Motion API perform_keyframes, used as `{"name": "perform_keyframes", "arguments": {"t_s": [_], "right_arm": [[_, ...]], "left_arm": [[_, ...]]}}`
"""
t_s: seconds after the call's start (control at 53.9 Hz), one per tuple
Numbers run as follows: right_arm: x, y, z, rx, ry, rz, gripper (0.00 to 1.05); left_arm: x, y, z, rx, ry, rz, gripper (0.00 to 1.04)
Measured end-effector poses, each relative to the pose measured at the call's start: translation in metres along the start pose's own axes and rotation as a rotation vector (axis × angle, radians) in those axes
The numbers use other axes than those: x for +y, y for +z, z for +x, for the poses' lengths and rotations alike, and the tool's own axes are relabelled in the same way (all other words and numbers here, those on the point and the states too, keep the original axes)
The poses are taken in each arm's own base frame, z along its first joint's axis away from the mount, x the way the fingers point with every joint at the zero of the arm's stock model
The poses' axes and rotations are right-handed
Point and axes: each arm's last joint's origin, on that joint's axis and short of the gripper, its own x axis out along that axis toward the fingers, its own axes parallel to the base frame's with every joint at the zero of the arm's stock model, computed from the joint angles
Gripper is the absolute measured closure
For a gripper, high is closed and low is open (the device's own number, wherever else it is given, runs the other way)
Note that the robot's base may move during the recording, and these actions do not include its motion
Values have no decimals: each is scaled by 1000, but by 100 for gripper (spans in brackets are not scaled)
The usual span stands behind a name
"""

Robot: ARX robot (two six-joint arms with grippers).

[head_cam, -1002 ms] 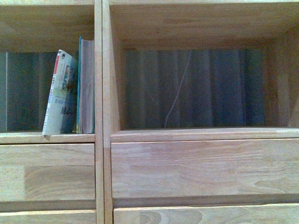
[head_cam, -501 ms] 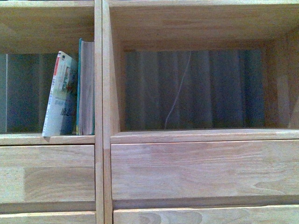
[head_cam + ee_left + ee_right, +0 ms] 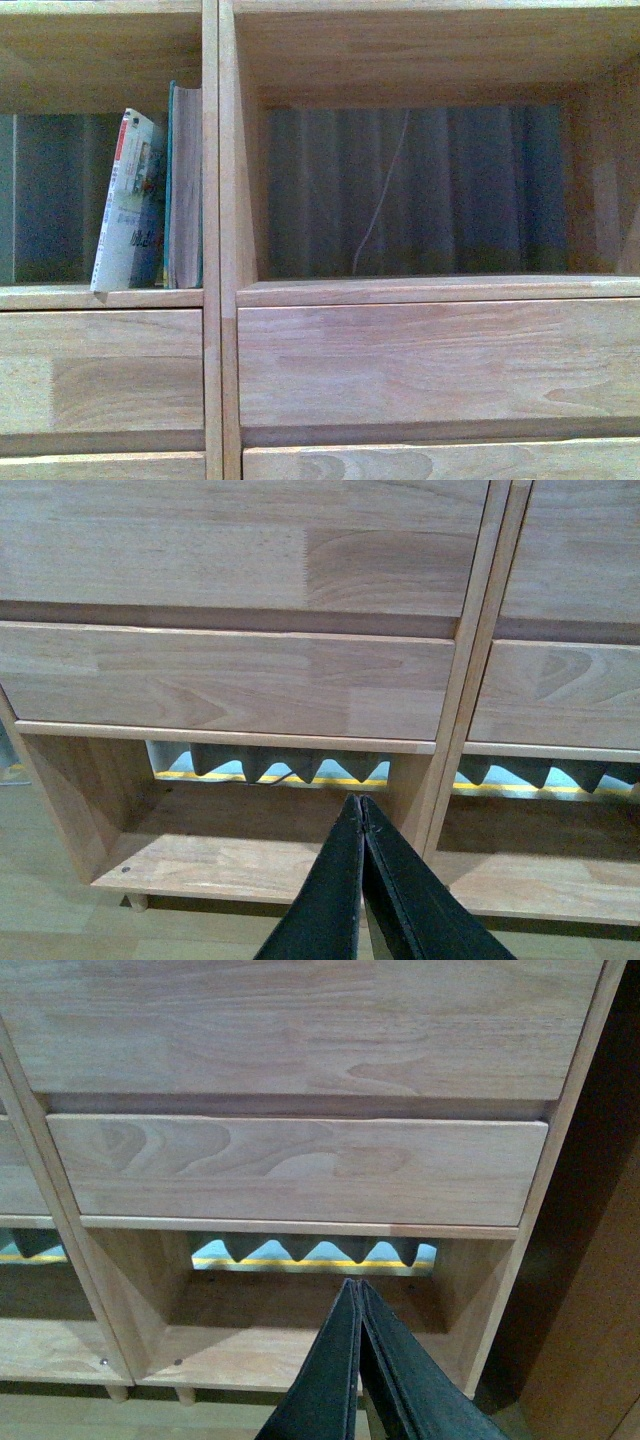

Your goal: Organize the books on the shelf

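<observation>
Two books stand in the left open compartment of the light-wood shelf (image 3: pixel 220 200). The thin white softcover (image 3: pixel 130 205) with a red band leans to the right against the thicker teal book (image 3: pixel 184 185), which stands upright against the divider. Neither arm shows in the front view. My left gripper (image 3: pixel 359 802) is shut and empty, low in front of the shelf's bottom compartment (image 3: pixel 250 865). Shut and empty too, my right gripper (image 3: pixel 357 1285) points at another bottom compartment (image 3: pixel 270 1345).
The right compartment (image 3: pixel 420 190) holds nothing and shows a curtain and a thin cord behind it. Plain drawer fronts (image 3: pixel 430 360) run below the compartments. A darker wooden panel (image 3: pixel 600 1290) stands beside the shelf's outer side. Short peg legs (image 3: pixel 183 1395) meet the floor.
The front view has shifted very slightly, so the shelf sits a touch lower in the picture. The books have not moved.
</observation>
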Motion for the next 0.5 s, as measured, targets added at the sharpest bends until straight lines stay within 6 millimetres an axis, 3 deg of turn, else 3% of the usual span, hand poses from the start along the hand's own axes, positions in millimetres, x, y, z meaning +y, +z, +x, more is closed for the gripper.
{"name": "perform_keyframes", "arguments": {"t_s": [0.148, 0.223, 0.501], "right_arm": [[0, -4, -3, 0, -1, 0, 102], [0, -13, -9, 29, 1, 0, 102], [0, -10, -13, -13, 0, 0, 102]], "left_arm": [[0, -13, 0, 6, 0, 0, 102], [0, -13, 0, 6, 0, 0, 102], [0, -12, 0, 3, -2, 1, 102]]}}
